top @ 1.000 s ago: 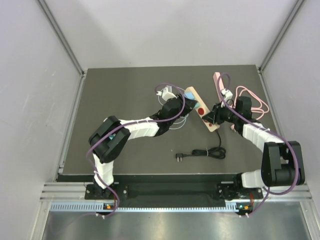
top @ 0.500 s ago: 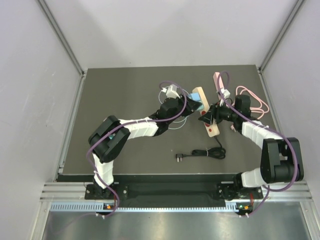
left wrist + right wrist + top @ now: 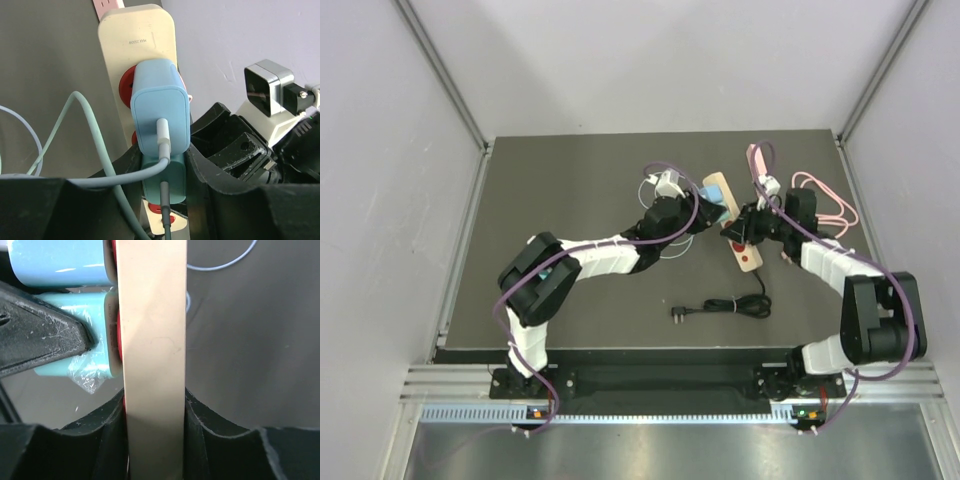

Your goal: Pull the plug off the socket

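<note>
Nearest the bases, a black cable (image 3: 725, 305) lies coiled on the table (image 3: 570, 180), at about 6 o'clock from the power strip (image 3: 137, 42) and joined to its near end.

Beyond the cable, both arms meet at the strip. In the top view it runs from roughly 11 o'clock to 5 o'clock. The right gripper (image 3: 155, 407) comes in from 3 o'clock. Its fingers press against either side of the beige body, pinching it near its nearer end.

The left gripper (image 3: 164, 180) reaches in from 9 o'clock and its fingers are clamped on the flanks of the teal plug (image 3: 75, 352). That plug sits against the strip's face over a red socket ring, and the pictures show no clear gap between plug and strip. A dark cord (image 3: 164, 205) runs out of its back.

Just past it, at 12 o'clock in the left wrist view, a light-blue adapter (image 3: 160, 107) sits in the next socket, touching the teal plug. A white lead (image 3: 163, 135) enters its back.

Farthest out, a pink cable (image 3: 820, 195) loops on the table at about 2 o'clock from the strip.
</note>
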### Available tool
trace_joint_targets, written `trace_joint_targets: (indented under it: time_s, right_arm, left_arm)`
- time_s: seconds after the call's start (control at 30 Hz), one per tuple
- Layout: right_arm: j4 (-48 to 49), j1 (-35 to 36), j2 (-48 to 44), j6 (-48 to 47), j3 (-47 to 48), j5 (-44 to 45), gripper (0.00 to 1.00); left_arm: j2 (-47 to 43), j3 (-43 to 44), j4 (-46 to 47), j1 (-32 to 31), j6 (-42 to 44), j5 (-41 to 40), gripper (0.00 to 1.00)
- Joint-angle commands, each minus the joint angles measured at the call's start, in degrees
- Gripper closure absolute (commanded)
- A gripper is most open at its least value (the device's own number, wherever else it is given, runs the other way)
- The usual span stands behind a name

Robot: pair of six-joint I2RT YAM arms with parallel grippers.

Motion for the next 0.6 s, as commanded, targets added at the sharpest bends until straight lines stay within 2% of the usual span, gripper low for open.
trace_joint_targets:
  time_s: [0.0, 0.1, 0.23, 0.37, 0.47, 0.5, 0.53, 0.57]
  right_arm:
    - [4.59, 0.43, -5.98, 3.51, -0.86, 10.23, 1.0]
    - [5.74, 0.43, -9.32, 4.31, -2.18, 15.93, 1.0]
    - [5.92, 0.43, -11.52, 4.48, -2.98, 20.96, 1.0]
    - [6.09, 0.34, -12.31, 4.48, -3.15, 21.58, 1.0]
    - [5.92, 0.17, -11.88, 4.48, -2.8, 20.53, 1.0]
    - [5.74, -0.27, -11.7, 4.57, -2.63, 19.31, 1.0]
    - [5.74, -0.62, -11.44, 4.83, -2.54, 18.34, 1.0]
    - [5.83, -0.89, -10.91, 5.1, -2.45, 17.28, 1.0]
  left_arm:
    - [-3.1, 3.13, 3.65, -3.6, 2.82, -4.16, 1.0]
    - [-3.54, 4.53, -0.82, -6.06, 3.26, -10.65, 1.0]
    - [-3.8, 6.65, -6.1, -8.26, 5.01, -15.5, 1.0]
    - [-4.59, 6.56, -8.48, -8.44, 7.73, -15.6, 1.0]
    - [-6.09, 4.64, -7.53, -8.18, 9.84, -12.46, 1.0]
    - [-7.05, 3.5, -3.69, -7.83, 10.98, -10.35, 1.0]
    - [-7.49, 2.44, -2.0, -6.87, 11.25, -7.89, 1.0]
    - [-7.84, 0.6, -0.33, -6.16, 11.52, -1.34, 1.0]
